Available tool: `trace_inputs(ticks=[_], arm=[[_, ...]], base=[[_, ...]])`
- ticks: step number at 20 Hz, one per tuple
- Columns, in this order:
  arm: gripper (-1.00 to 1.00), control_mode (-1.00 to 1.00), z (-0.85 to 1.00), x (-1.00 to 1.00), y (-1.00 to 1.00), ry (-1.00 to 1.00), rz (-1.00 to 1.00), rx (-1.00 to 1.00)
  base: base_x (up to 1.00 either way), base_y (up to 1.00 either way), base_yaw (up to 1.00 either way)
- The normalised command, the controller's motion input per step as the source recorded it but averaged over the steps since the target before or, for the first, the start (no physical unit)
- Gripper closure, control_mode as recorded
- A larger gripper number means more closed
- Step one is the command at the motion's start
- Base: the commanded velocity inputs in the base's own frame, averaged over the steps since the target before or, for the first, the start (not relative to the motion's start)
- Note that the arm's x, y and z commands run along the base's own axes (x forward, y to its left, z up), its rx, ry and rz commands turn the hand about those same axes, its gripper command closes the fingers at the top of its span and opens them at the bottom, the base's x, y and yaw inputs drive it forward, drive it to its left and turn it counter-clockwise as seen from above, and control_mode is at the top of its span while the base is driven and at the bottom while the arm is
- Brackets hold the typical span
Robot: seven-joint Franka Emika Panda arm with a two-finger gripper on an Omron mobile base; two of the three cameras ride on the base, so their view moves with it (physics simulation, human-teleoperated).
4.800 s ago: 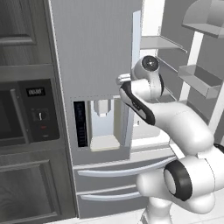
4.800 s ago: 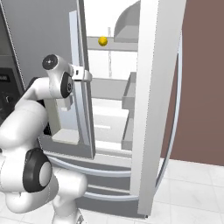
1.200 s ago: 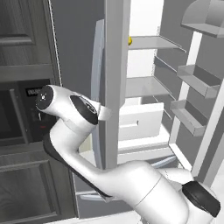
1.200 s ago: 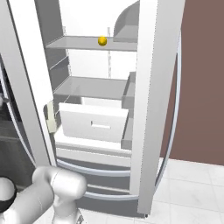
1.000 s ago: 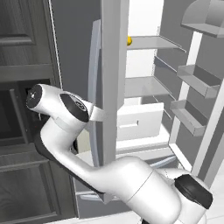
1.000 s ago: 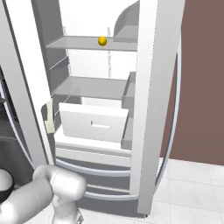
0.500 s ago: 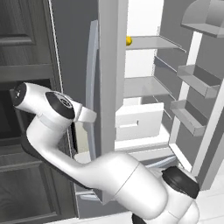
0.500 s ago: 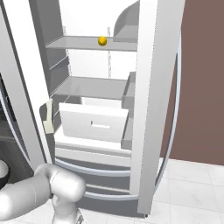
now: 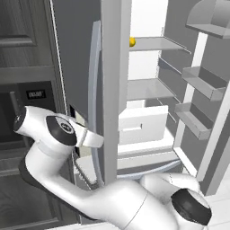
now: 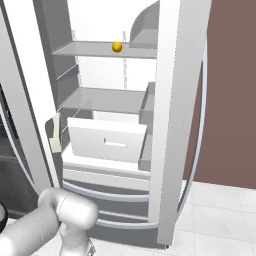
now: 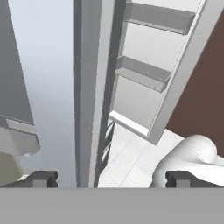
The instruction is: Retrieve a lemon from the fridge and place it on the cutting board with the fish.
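The lemon (image 10: 117, 47) is a small yellow ball on the upper shelf of the open fridge (image 10: 172, 100); in the left base view the lemon (image 9: 132, 42) peeks out from behind the left door's edge. My arm reaches left and ends at the left door's long handle (image 9: 93, 112). In the hand view my gripper (image 11: 111, 179) is open, its fingertips (image 11: 41, 178) far apart, and the door handle (image 11: 85, 109) runs up between them untouched. The cutting board and the fish are out of view.
Both fridge doors stand open. A white drawer (image 10: 107, 142) sits under the lower shelf, and door bins (image 9: 202, 83) line the right door. A dark built-in oven (image 9: 27, 103) is left of the fridge, a brown wall (image 10: 230, 100) to its right, tiled floor (image 10: 215, 215) below.
My arm's elbow has swung left and sunk lower beside the left door. The door has swung further open; the lemon stays where it was.
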Motion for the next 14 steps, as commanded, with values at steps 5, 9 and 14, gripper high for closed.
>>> trace_inputs(ticks=[5,9,14], arm=[[-1.0,-1.0,0.0,-1.0,-0.98,0.0,0.0,0.0],[-1.0,-1.0,0.11,-0.79,-1.0,-0.09,0.13,0.38],[-1.0,-1.0,0.28,-0.43,-0.98,-0.07,0.14,0.61]], base=[[0.0,0.0,0.0],[0.0,0.0,0.0],[0.0,0.0,0.0]])
